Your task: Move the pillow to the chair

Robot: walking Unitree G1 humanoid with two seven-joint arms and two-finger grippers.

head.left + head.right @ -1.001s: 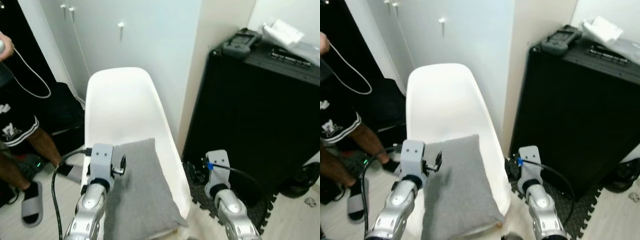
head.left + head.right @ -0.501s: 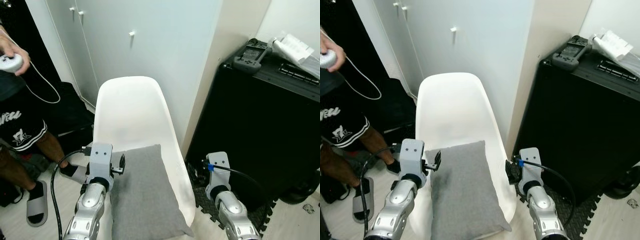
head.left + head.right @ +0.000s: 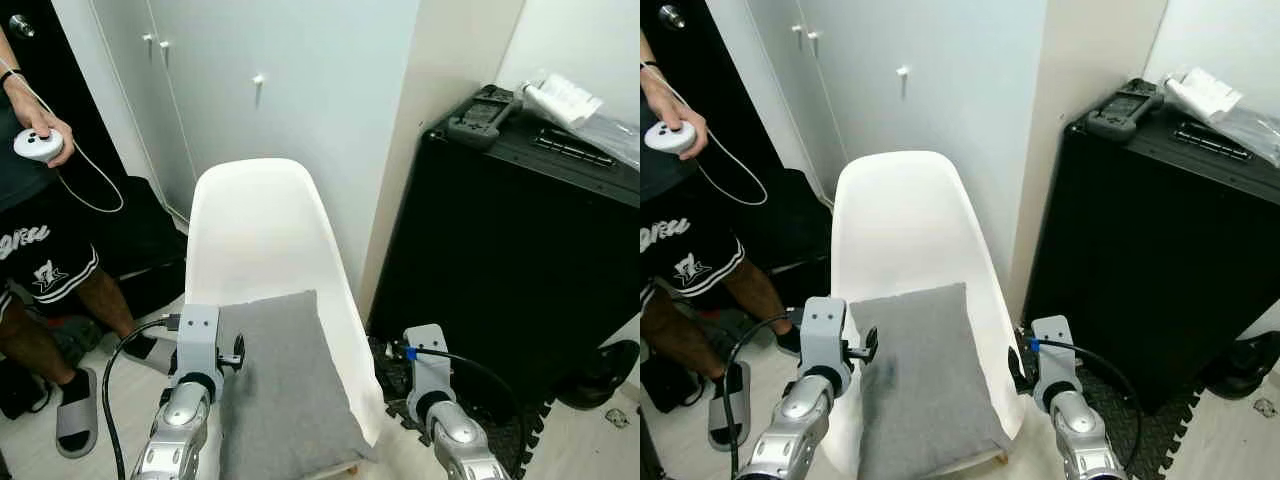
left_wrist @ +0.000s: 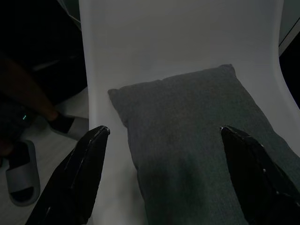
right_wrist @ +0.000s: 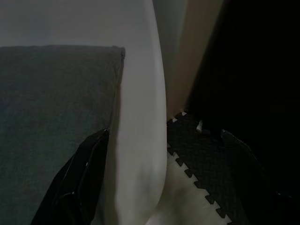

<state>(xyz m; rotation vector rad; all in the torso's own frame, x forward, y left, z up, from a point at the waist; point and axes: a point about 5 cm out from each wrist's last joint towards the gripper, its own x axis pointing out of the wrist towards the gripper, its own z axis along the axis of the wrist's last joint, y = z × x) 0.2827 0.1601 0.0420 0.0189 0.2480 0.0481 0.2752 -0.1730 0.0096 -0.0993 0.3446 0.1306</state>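
The grey pillow [image 3: 280, 385] lies flat on the seat of the white shell chair [image 3: 258, 225], its long side running front to back. My left arm [image 3: 196, 350] is beside the pillow's left edge, and my right arm [image 3: 430, 372] is just off the chair's right rim. In the left wrist view my left gripper [image 4: 164, 131] is open, its black fingers [image 4: 82, 173] spread wide above the pillow [image 4: 197, 140] and touching nothing. My right gripper [image 5: 164, 136] is open too, straddling the chair's rim [image 5: 140, 140], with the pillow's corner [image 5: 56, 103] to one side.
A tall black case [image 3: 520, 250] stands right of the chair, with a handheld controller [image 3: 478, 105] and a plastic bag [image 3: 562, 98] on top. Black foam mat [image 3: 505, 425] lies at its foot. A person [image 3: 35, 240] stands at the left holding a wired remote [image 3: 38, 145]. White cupboard doors [image 3: 250, 70] are behind.
The camera has shifted slightly. Both arms sit a little lower and further back in the picture. The pillow stays still on the seat. The person's hand with the remote has lowered.
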